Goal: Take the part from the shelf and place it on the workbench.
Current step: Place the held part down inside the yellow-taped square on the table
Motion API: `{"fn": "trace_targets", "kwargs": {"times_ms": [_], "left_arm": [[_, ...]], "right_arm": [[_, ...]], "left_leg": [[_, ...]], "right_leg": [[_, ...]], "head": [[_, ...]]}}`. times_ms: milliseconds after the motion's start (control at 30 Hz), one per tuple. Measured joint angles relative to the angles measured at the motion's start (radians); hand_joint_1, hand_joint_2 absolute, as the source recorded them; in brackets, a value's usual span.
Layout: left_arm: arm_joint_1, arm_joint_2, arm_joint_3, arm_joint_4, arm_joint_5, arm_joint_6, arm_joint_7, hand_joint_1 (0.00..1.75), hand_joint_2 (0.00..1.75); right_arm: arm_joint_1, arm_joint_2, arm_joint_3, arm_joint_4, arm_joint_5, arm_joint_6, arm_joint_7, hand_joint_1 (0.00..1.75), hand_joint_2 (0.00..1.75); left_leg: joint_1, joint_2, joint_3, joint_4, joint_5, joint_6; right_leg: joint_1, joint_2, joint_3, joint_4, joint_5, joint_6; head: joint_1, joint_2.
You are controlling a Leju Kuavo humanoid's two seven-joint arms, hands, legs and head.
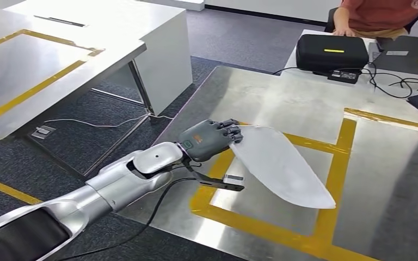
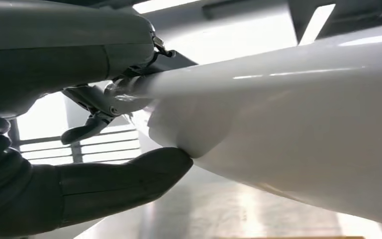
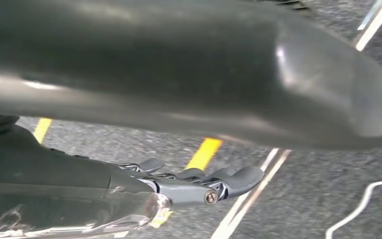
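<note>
Left robot hand (image 1: 209, 138) grips the white part (image 1: 280, 166) at its narrow near end, fingers (image 1: 231, 130) wrapped over the top edge; in the left wrist view the thumb (image 2: 129, 177) presses the part's underside and the darker fingers (image 2: 102, 102) clamp from the other side. Part is a long, smooth, leaf-shaped white shell, tapering to a point at the far end. It sits over the steel tabletop (image 1: 283, 100), inside the yellow tape rectangle (image 1: 334, 171); can't tell if the far tip touches the surface or hangs just above. Silver left arm (image 1: 120, 182) reaches in across the tabletop's near edge.

Right robot hand (image 3: 204, 181) hangs over dark carpet floor (image 3: 303, 189) with yellow and white lines, fingers loosely extended, holding nothing.

Further out: black case (image 1: 332, 51) with cables at the tabletop's far side, person in a red top (image 1: 383, 13) behind it. Second steel table (image 1: 32, 70) with yellow tape stands apart.
</note>
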Motion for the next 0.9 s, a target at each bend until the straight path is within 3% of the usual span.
{"fn": "trace_targets", "kwargs": {"times_ms": [67, 133, 200, 233, 300, 367, 400, 433, 500, 533, 567, 633, 667, 767, 900], "left_arm": [[0.007, -0.018, 0.004, 0.026, -0.010, -0.008, 0.012, 1.69, 1.75], [0.025, -0.038, 0.004, 0.061, -0.023, 0.001, 0.013, 1.69, 1.75], [0.054, -0.057, 0.007, 0.098, -0.015, 0.019, 0.002, 1.69, 1.75], [0.071, -0.066, 0.010, 0.114, -0.002, 0.032, -0.006, 1.69, 1.75], [0.109, -0.080, 0.015, 0.142, 0.021, 0.055, -0.017, 1.69, 1.75], [0.140, -0.088, 0.018, 0.167, 0.029, 0.065, -0.021, 1.69, 1.75], [0.149, -0.092, 0.020, 0.178, 0.030, 0.065, -0.023, 1.69, 1.75], [0.155, -0.095, 0.023, 0.187, 0.031, 0.066, -0.025, 1.69, 1.75], [0.160, -0.103, 0.030, 0.203, 0.032, 0.072, -0.032, 1.69, 1.75], [0.165, -0.107, 0.034, 0.210, 0.035, 0.077, -0.036, 1.69, 1.75], [0.175, -0.110, 0.039, 0.219, 0.040, 0.084, -0.042, 1.69, 1.75], [0.209, -0.115, 0.049, 0.238, 0.054, 0.097, -0.052, 1.69, 1.75], [0.229, -0.116, 0.054, 0.249, 0.058, 0.105, -0.054, 1.69, 1.75], [0.277, -0.122, 0.068, 0.279, 0.067, 0.127, -0.038, 1.69, 1.75], [0.298, -0.135, 0.089, 0.305, 0.084, 0.125, 0.001, 1.69, 1.75]], "right_arm": [[-0.001, 0.001, 0.000, 0.000, 0.001, 0.001, 0.000, 0.00, 0.00], [-0.001, 0.002, -0.001, 0.000, 0.003, 0.002, -0.002, 0.00, 0.00], [-0.002, 0.002, -0.002, 0.000, 0.003, 0.002, -0.004, 0.00, 0.00], [-0.002, 0.002, -0.002, 0.000, 0.001, 0.001, -0.005, 0.00, 0.00], [-0.001, 0.002, -0.003, 0.000, -0.005, 0.000, -0.008, 0.00, 0.00], [0.002, 0.002, -0.004, 0.000, -0.008, 0.000, -0.009, 0.00, 0.00], [0.003, 0.002, -0.004, 0.000, -0.009, 0.000, -0.009, 0.00, 0.00], [0.003, 0.002, -0.005, 0.000, -0.009, 0.000, -0.009, 0.00, 0.00], [0.002, 0.003, -0.007, 0.000, -0.010, -0.001, -0.010, 0.00, 0.00], [0.001, 0.003, -0.008, 0.000, -0.011, -0.002, -0.011, 0.00, 0.00], [0.002, 0.003, -0.010, 0.000, -0.014, -0.003, -0.013, 0.00, 0.00], [0.004, 0.003, -0.015, 0.000, -0.019, -0.004, -0.017, 0.00, 0.00], [0.005, 0.003, -0.017, 0.000, -0.022, -0.005, -0.019, 0.00, 0.00], [0.007, 0.003, -0.026, 0.000, -0.028, -0.010, -0.021, 0.00, 0.00], [0.009, 0.002, -0.029, 0.000, -0.028, -0.013, -0.021, 0.00, 0.00]], "left_leg": [[-0.005, -0.002, -0.001, 0.010, -0.005, -0.007], [-0.004, -0.001, -0.003, 0.013, -0.005, -0.010], [-0.001, 0.004, -0.016, 0.043, -0.029, -0.018], [0.000, 0.008, -0.037, 0.089, -0.057, -0.022], [0.000, 0.012, -0.105, 0.232, -0.123, -0.026], [0.000, 0.013, -0.152, 0.324, -0.147, -0.023], [-0.001, 0.013, -0.148, 0.315, -0.133, -0.018], [-0.003, 0.013, -0.122, 0.266, -0.105, -0.011], [-0.011, 0.014, -0.044, 0.127, -0.055, 0.012], [-0.014, 0.015, -0.012, 0.073, -0.044, 0.014], [-0.016, 0.015, 0.006, 0.042, -0.043, 0.006], [-0.014, 0.016, 0.013, 0.027, -0.047, -0.014], [-0.014, 0.015, 0.014, 0.027, -0.048, -0.017], [-0.014, 0.012, 0.019, 0.027, -0.055, -0.005], [-0.014, 0.011, 0.035, 0.027, -0.064, 0.002]], "right_leg": [[-0.002, 0.001, 0.002, -0.023, 0.025, -0.004], [0.000, 0.006, 0.001, -0.020, 0.029, -0.014], [0.001, 0.009, 0.001, -0.019, 0.032, -0.026], [0.000, 0.009, 0.002, -0.020, 0.032, -0.031], [0.001, 0.009, 0.002, -0.021, 0.030, -0.037], [0.004, 0.008, 0.002, -0.021, 0.028, -0.041], [0.006, 0.008, 0.003, -0.021, 0.027, -0.042], [0.009, 0.008, 0.004, -0.021, 0.025, -0.042], [0.013, 0.008, 0.006, -0.021, 0.021, -0.041], [0.016, 0.008, 0.006, -0.020, 0.018, -0.039], [0.018, 0.008, 0.006, -0.019, 0.015, -0.039], [0.021, 0.007, 0.006, -0.022, 0.011, -0.041], [0.021, 0.005, 0.008, -0.026, 0.011, -0.042], [0.022, 0.002, 0.016, -0.041, 0.009, -0.038], [0.022, 0.001, 0.037, -0.053, 0.005, -0.031]], "head": [[-0.002, 0.000], [-0.007, 0.000], [-0.011, 0.000], [-0.013, 0.000], [-0.016, 0.000], [-0.017, 0.000], [-0.017, 0.000], [-0.018, 0.000], [-0.019, 0.000], [-0.019, 0.000], [-0.019, 0.000], [-0.019, 0.000], [-0.019, 0.000], [-0.019, 0.000], [-0.019, 0.000]]}}
